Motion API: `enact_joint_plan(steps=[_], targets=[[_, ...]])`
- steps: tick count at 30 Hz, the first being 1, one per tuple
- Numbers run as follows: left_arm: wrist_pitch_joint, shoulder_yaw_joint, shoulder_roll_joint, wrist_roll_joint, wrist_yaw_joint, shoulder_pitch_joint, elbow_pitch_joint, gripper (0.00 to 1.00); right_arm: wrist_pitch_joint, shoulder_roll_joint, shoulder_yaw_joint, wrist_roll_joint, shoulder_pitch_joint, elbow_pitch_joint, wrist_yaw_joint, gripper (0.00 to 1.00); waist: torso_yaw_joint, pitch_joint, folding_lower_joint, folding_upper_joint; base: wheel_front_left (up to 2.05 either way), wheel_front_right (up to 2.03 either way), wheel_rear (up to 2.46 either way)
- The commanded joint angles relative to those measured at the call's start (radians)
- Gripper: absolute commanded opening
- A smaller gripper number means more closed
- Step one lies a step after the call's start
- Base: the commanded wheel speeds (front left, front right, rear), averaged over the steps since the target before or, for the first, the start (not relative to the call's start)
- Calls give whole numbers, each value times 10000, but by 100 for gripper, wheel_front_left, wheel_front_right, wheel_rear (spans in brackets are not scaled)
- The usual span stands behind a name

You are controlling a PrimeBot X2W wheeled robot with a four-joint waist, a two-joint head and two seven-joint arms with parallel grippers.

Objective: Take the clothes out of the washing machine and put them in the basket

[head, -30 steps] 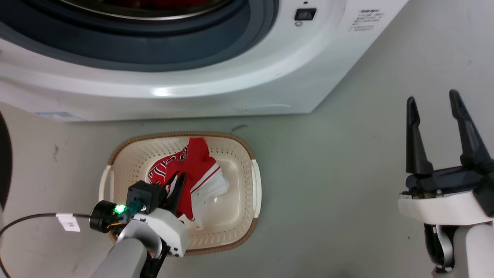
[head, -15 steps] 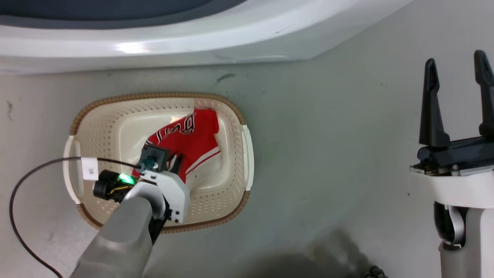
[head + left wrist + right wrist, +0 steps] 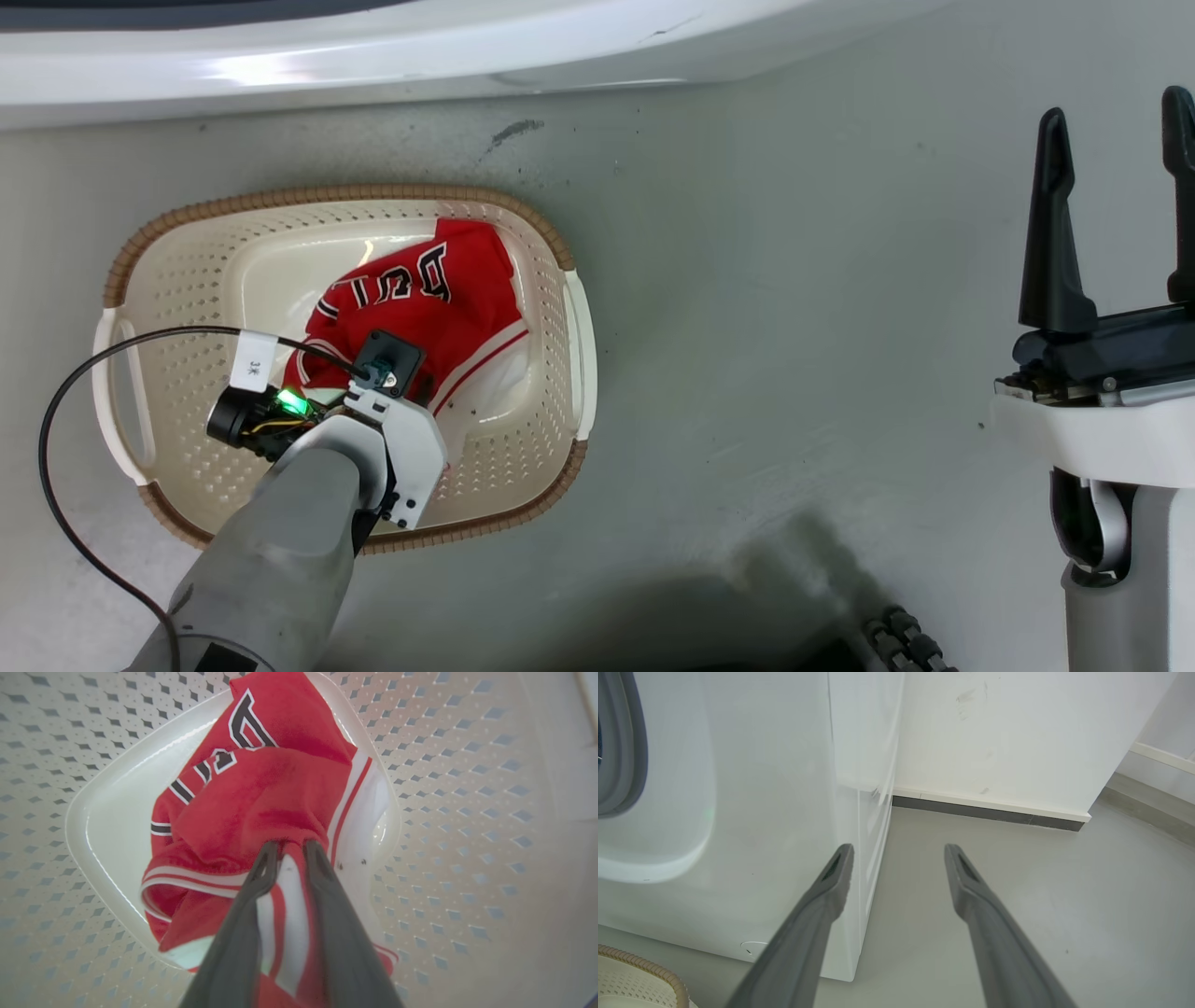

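Left wrist view: left fingers (image 3: 236,947) opening on jersey (image 3: 261,798) inside basket (image 3: 467,812).

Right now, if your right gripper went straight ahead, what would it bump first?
Probably the grey floor near the wall, right beside the washing machine. The right gripper is open, nothing nearer shows, but depth is unclear.

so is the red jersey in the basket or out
In: the jersey lies bunched on the floor of the basket, inside its rim, left gripper opening on it.
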Motion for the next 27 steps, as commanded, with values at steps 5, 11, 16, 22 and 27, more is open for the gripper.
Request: enact_joint_plan(steps=[5, 11, 16, 22, 27], targets=[[-470, 131, -76, -318, -101, 257, 91, 100, -18, 25, 52, 15, 63, 173, -7, 100, 81, -771, -1, 0, 0, 0, 0], [-735, 259, -109, -603, -144, 742, -300, 100, -18, 23, 141, -92, 496, 374, -7, 100, 252, -1862, -1, 0, 0, 0, 0], [-738, 968, 219, -835, 146, 1586, -2098, 100, -18, 23, 108, -154, 952, 562, -7, 100, 439, -2845, -1, 0, 0, 0, 0], [-742, 2189, 479, -677, 707, 3031, -4630, 100, -17, 23, 197, -194, 1551, 776, -7, 100, 623, -4046, -1, 0, 0, 0, 0], [-743, 3283, 463, -399, 1064, 4179, -6517, 100, -17, 22, 217, -149, 1986, 895, -7, 100, 702, -4917, -1, 0, 0, 0, 0]])
